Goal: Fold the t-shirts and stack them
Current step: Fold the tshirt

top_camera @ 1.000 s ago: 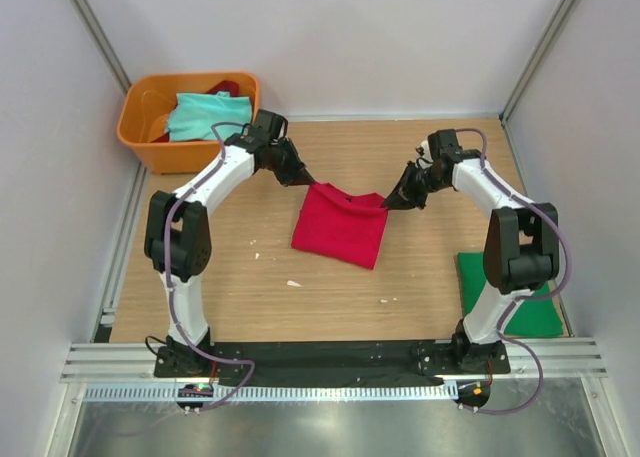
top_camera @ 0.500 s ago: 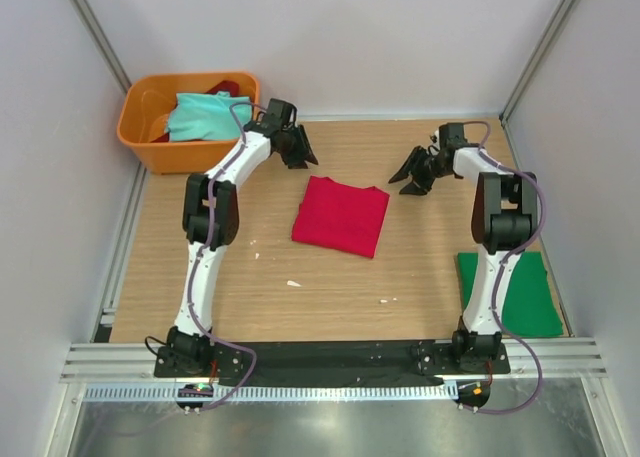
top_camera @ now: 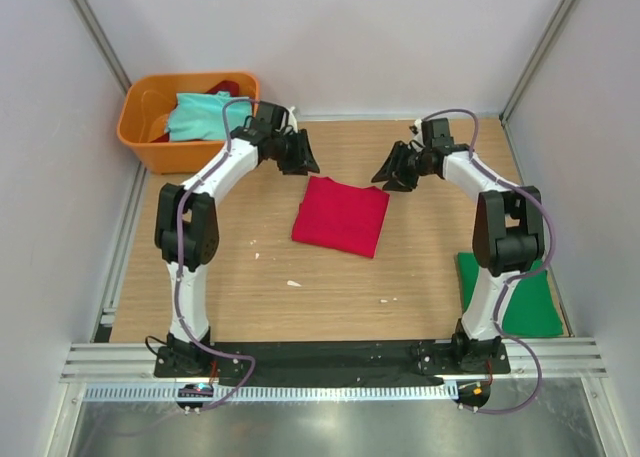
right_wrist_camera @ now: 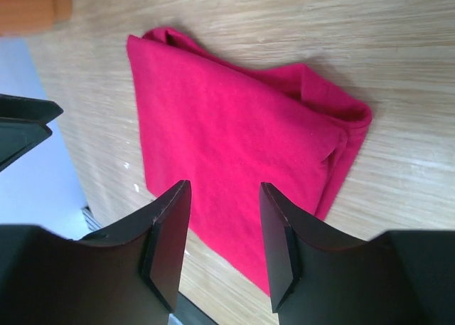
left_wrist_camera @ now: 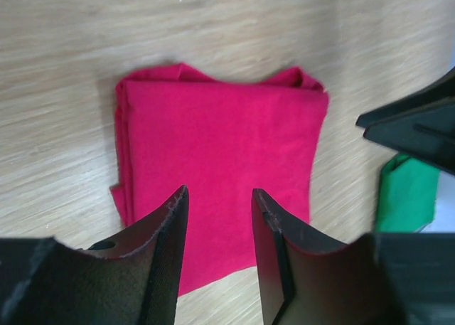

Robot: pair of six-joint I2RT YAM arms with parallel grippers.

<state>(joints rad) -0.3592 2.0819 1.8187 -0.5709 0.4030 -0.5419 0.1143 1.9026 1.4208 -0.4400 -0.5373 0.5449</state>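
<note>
Your left gripper [top_camera: 300, 159] hangs above the table [top_camera: 230, 297] just beyond the far-left corner of the red t-shirt [top_camera: 341, 215]. Its jaws are apart with nothing between them. Your right gripper [top_camera: 392, 175] is just off the far-right corner, also parted and holding nothing. Neither one touches the cloth.

The red t-shirt lies mid-table, folded into a rough rectangle. It is flat and slightly skewed, with small bunched folds along its far edge. Both wrist views look down on it through the open fingers.

The dark green t-shirt [top_camera: 525, 302] is folded flat at the near-right of the table, beside the right arm's base and partly hidden by that arm. The pale teal t-shirt [top_camera: 205, 115] sits crumpled in the orange tub [top_camera: 140, 142] at the far-left corner. A bit of dark red cloth [top_camera: 226, 85] shows behind it in the tub.
</note>
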